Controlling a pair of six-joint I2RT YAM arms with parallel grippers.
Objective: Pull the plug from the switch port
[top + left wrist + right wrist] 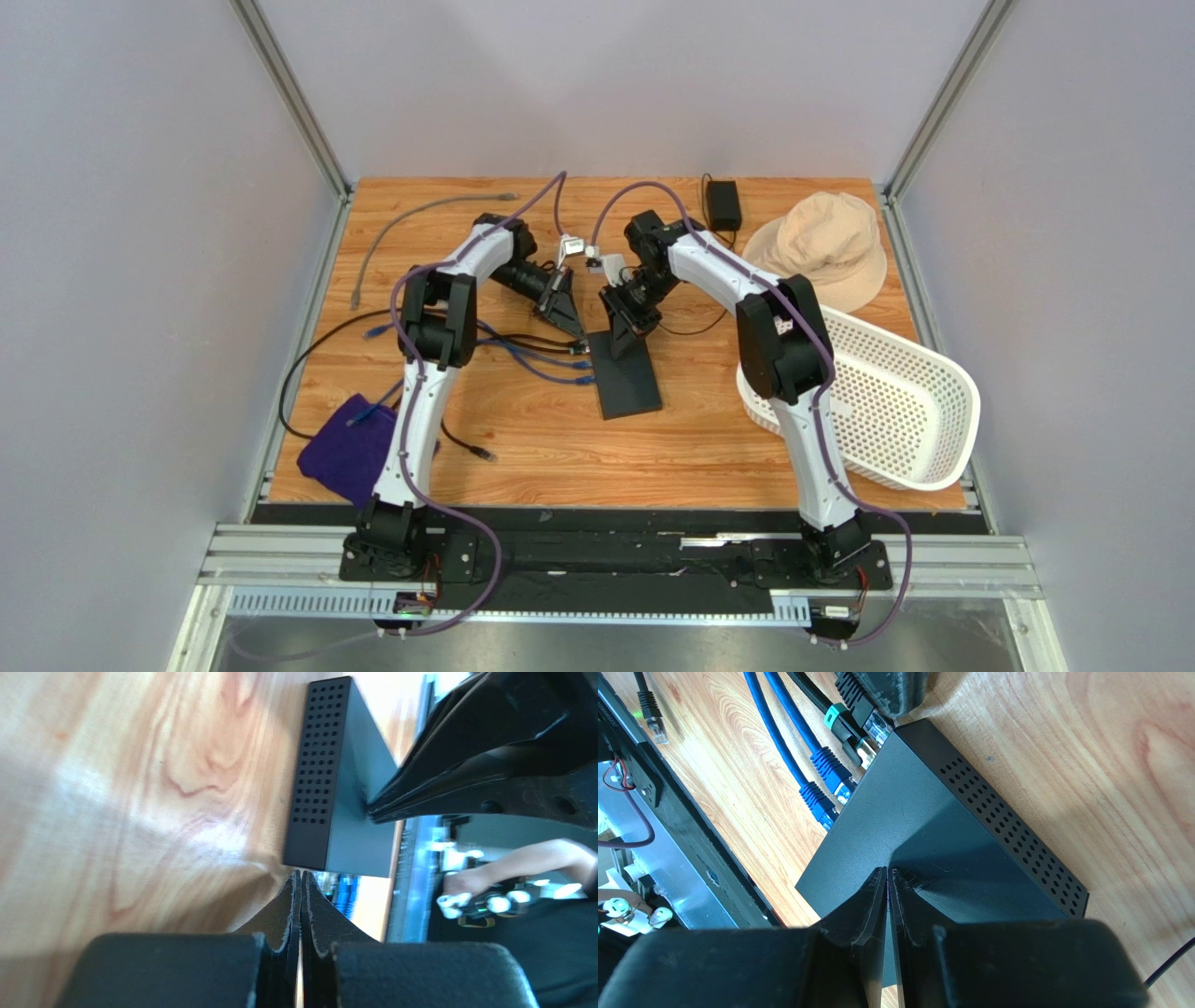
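Note:
The switch [629, 373] lies flat mid-table; its perforated side [319, 777] faces the left wrist view. Two blue plugs [829, 770] and a black plug with a green tab [840, 717] sit in the sockets on its narrow side, next to a clear-tipped plug [877, 726]. My left gripper [301, 875] is shut with nothing visible between its pads, its tips at the switch's back left corner, just above the clear-tipped plug. My right gripper [888, 871] is shut, its tips resting on the switch's top face.
A beige hat [821, 245] and a white basket [898, 399] are at the right. A small black power adapter [724, 205] is at the back, a purple cloth [351, 448] front left. Grey cable [407, 231] and black and blue cables trail left of the switch.

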